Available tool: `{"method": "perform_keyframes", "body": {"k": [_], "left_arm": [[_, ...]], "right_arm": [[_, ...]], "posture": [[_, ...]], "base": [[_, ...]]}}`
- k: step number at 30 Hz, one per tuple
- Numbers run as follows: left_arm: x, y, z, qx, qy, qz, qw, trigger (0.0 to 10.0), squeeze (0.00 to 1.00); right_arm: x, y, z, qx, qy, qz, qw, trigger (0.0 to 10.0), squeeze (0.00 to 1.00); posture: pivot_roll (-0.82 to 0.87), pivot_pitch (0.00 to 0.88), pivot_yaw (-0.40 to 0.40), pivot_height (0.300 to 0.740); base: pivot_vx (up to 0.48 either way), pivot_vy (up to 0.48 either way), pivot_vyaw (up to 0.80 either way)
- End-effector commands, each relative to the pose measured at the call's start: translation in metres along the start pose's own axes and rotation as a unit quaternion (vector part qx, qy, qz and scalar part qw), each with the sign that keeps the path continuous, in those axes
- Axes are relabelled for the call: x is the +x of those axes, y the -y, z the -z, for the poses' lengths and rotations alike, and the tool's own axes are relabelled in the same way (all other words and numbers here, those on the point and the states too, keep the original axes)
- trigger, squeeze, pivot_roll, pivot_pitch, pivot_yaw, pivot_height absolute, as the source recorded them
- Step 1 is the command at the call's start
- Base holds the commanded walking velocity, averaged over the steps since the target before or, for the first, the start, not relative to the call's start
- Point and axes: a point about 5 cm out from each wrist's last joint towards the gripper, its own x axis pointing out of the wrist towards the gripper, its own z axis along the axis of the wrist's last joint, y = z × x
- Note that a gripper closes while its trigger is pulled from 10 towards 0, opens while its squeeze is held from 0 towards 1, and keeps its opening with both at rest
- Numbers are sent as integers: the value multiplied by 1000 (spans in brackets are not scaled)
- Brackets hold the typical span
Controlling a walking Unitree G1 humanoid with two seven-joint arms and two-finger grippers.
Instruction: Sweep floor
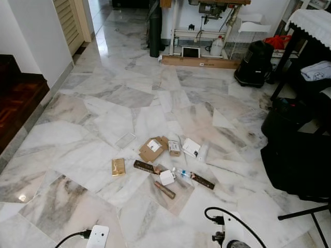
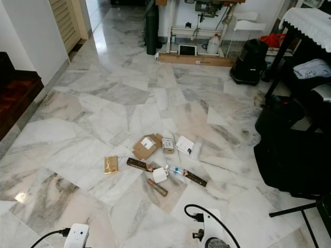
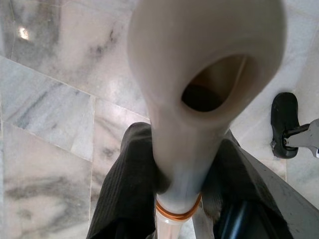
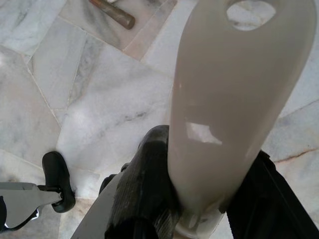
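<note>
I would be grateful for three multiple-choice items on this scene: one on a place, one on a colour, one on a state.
1. Where does the litter lie?
A. On the marble floor ahead
B. On the stairs
C. On a table

2. What colour is the handle in the right gripper?
A. Red
B. Cream
C. Blue

3. How does the left gripper stand?
A. Open and free
B. Shut on a box
C. Shut on a cream handle

Key: 1 A, the boxes and tubes lie scattered on the tiles; 2 B, it looks pale cream; 3 C, black fingers clamp it either side.
</note>
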Motion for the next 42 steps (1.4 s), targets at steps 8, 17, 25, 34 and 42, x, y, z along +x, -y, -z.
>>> {"method": "perform_keyframes", "body": {"k": [8,17,25,34,42], "left_arm": [[-1,-26,-9,-150,39,-33,987,10000,0],[-2,-28,-6,-127,36,-29,991,10000,0],[-5,-32,9,-112,16,-28,993,10000,0],[-5,-31,12,-126,13,-29,992,10000,0],[-5,-31,11,-126,13,-29,992,10000,0]], "right_arm": [[-3,17,0,87,50,23,995,10000,0],[-3,17,1,106,50,26,993,10000,0],[-3,15,2,112,49,22,992,10000,0],[-3,16,3,109,49,17,993,10000,0],[-3,16,4,94,44,17,994,10000,0]], "posture": [[-51,40,-42,740],[-48,39,-39,740],[-47,17,-44,740],[-49,0,-43,740],[-49,0,-42,740]], "base": [[0,0,0],[0,0,0],[0,0,0],[0,0,0],[0,0,0]]}}
